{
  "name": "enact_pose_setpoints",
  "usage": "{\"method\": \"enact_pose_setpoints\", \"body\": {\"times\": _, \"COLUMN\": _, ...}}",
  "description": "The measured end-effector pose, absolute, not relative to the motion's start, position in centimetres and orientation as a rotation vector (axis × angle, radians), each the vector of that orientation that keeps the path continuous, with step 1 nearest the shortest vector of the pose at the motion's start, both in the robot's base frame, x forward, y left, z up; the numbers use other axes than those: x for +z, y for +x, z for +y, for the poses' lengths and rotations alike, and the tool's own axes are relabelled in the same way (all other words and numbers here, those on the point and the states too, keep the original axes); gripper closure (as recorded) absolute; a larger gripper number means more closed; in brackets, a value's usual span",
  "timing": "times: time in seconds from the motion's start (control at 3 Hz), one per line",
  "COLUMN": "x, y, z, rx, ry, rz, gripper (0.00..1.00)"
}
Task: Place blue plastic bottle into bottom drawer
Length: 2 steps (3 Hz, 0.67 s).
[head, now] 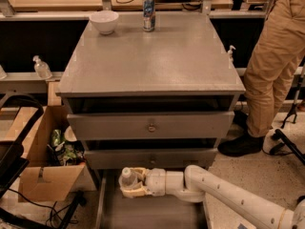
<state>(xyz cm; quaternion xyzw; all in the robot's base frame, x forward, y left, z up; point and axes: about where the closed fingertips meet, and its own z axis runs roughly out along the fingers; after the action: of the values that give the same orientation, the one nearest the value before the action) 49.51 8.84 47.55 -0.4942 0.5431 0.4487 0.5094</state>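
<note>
**Bottle held over the open bottom drawer**

Camera view. The gripper (131, 184) sits low in front of the cabinet, just under the second drawer front (151, 158). Its jaws are narrowed onto the blue plastic bottle (127, 177), with a pale yellow finger (135, 192) on each side. The bottle stands roughly upright and its white cap is on top. It sits over the rear left part of the bottom drawer (152, 214). I cannot tell whether its base touches the floor.

The white arm (228, 197) reaches in from the lower right, crossing the drawer's right side. The drawer is pulled out toward the camera. Its flat grey floor is bare in front of the gripper, and a low left wall lies close beside the bottle. The drawer front overhead leaves little room above the cap.

Around:
- A white bowl (104, 21) and a slim can (149, 13) stand at the back of the cabinet top (150, 61), well apart from the gripper.
- An open cardboard box (40, 178) with clutter stands left of the drawer.
- A pump bottle (42, 67) stands on the shelf at left.
- A person in tan trousers (276, 66) stands to the right of the cabinet, near the arm's side.
</note>
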Motion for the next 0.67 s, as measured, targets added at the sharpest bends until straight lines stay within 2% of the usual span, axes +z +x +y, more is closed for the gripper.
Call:
{"method": "enact_pose_setpoints", "body": {"times": 0.33, "x": 47.3, "y": 49.5, "z": 8.8, "rx": 1.081, "ry": -1.188, "rz": 1.310, "gripper": 1.00}}
{"method": "enact_pose_setpoints", "body": {"times": 0.67, "x": 42.0, "y": 50.3, "z": 9.1, "rx": 1.099, "ry": -1.150, "rz": 1.362, "gripper": 1.00}}
